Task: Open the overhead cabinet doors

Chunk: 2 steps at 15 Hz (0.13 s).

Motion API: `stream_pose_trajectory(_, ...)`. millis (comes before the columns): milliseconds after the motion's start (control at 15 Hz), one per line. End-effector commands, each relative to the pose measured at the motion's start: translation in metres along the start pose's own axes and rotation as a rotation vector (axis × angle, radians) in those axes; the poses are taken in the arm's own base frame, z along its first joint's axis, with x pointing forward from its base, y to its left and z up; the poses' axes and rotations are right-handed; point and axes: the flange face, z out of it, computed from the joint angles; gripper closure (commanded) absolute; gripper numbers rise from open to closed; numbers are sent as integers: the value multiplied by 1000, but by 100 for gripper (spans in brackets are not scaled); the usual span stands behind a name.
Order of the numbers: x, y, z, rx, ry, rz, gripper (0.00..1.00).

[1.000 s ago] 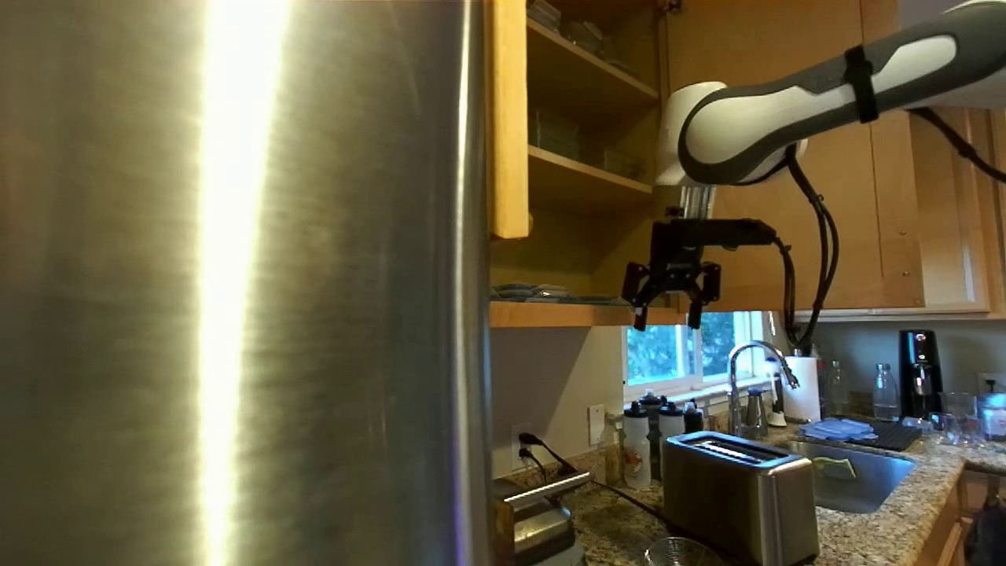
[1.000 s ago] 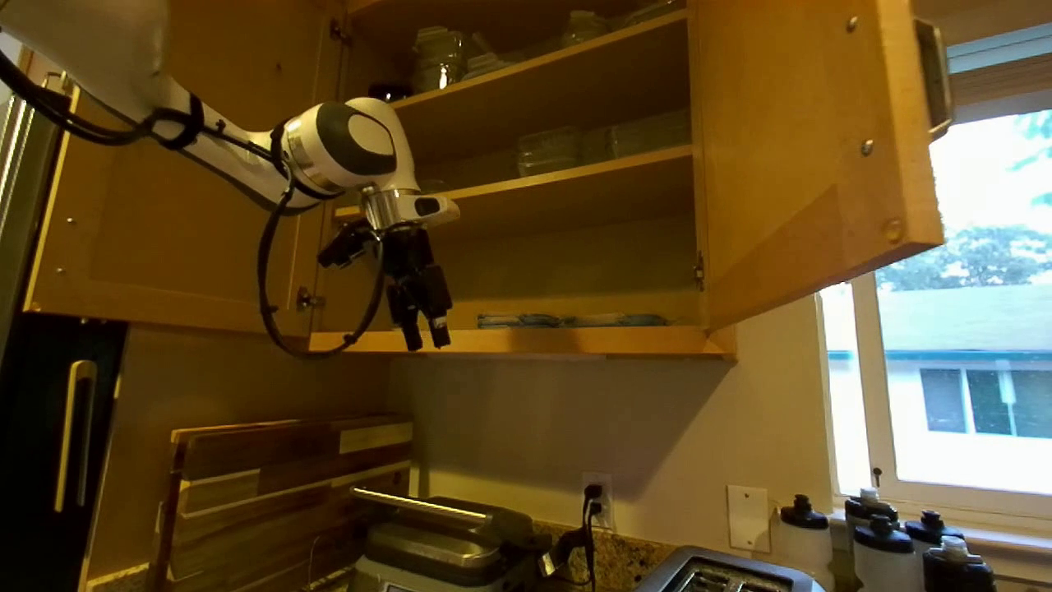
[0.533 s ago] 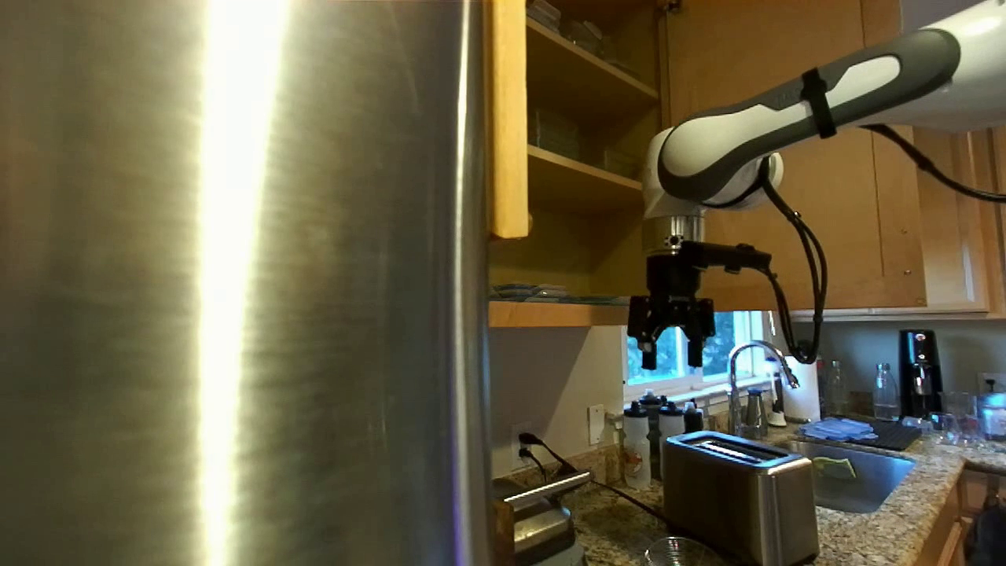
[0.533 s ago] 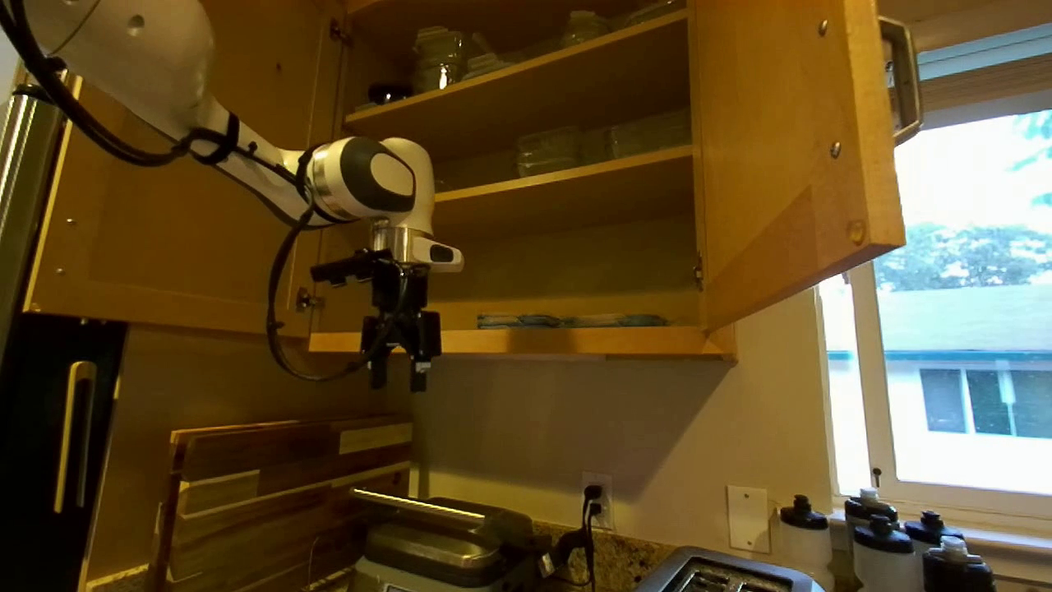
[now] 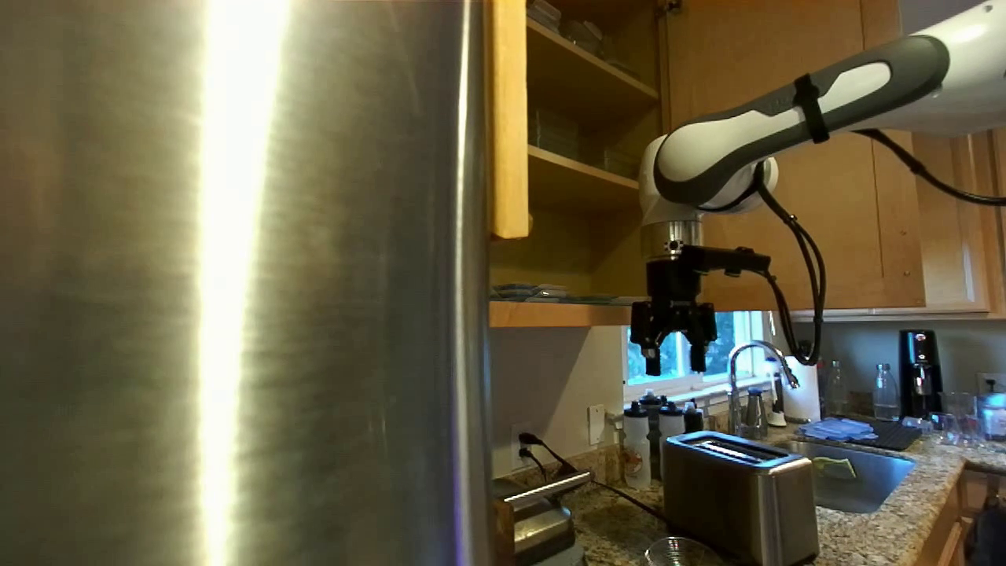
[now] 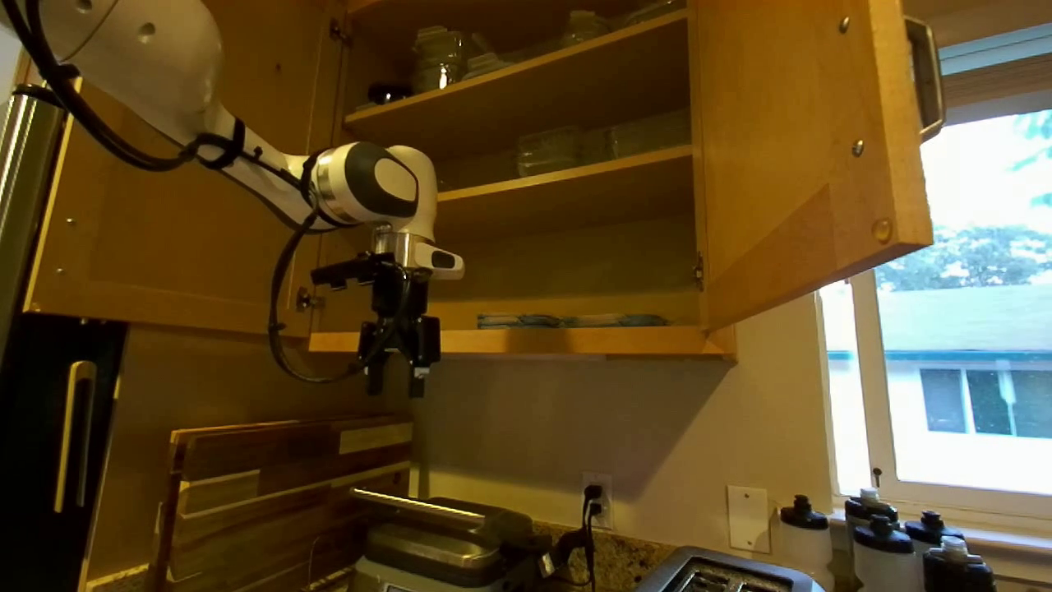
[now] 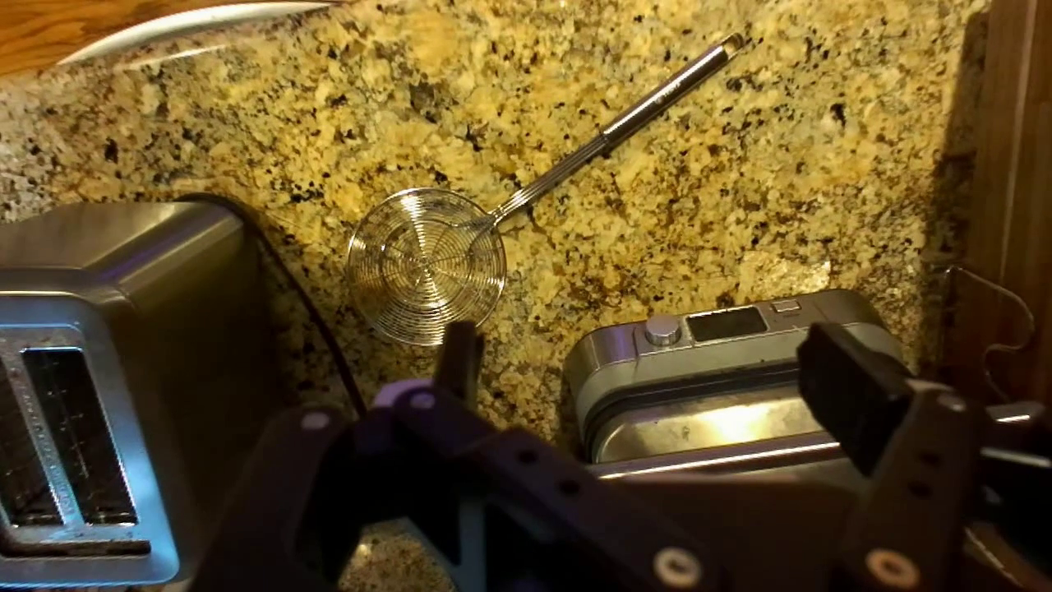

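The pincer (image 6: pixel 396 385) (jaws spread) hangs slightly lower than half a second ago. The honey-oak overhead cabinet door (image 6: pixel 789 156) near the window (image 6: pixel 978 329) has swung wider.

Over the last second the arm (image 5: pixel 723 149) has come down in both exterior views. Its tool (image 5: pixel 676 366), tilted at first, now hangs nearly straight, fingertips (image 6: pixel 417 385) showing below the bottom edge of the cabinet (image 6: pixel 608 340). The cabinet door (image 6: pixel 801 148) by the window (image 6: pixel 970 329) swung inward, then partway back out.
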Motion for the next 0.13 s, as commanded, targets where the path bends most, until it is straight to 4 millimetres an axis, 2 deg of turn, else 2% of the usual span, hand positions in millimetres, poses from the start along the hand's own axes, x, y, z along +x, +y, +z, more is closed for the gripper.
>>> stream_pose_trajectory(0, 0, 0, -1, 0, -1, 0, 0)
stream_pose_trajectory(67, 0, 0, -1, 0, -1, 0, 0)
